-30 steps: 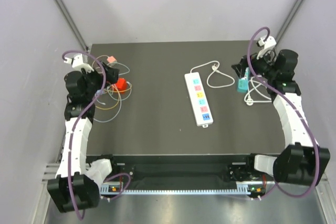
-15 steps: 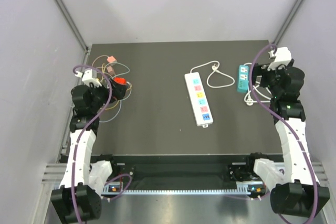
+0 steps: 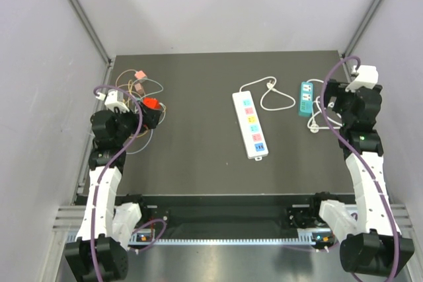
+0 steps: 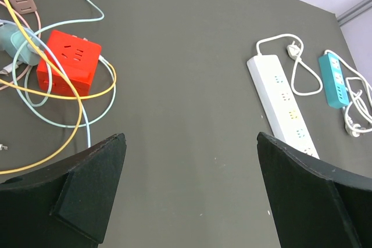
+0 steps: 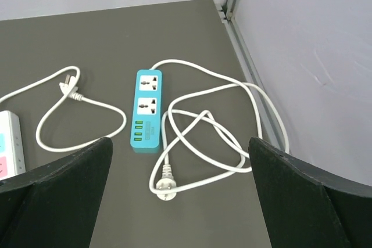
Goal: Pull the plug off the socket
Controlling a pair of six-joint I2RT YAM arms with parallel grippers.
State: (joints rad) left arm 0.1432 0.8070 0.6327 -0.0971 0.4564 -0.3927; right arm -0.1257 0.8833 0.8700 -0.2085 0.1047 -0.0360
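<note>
Lying near right edge, teal strip (image 3: 306, 98), white strip (image 3: 250, 124) mid-table, red cube (image 3: 151, 105) left

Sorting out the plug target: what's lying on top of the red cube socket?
A yellow cable drapes over the red cube socket; its top holes show no plug. Its hidden sides and underside cannot be checked.

Left gripper (image 4: 190, 139): drawn back from over the cable tangle (image 3: 135, 89); now sits nearer and to the left of the red cube socket (image 3: 151, 105). Right gripper (image 5: 180, 141): withdrawn rightward off the teal power strip (image 3: 306, 96), which is now fully uncovered.
</note>
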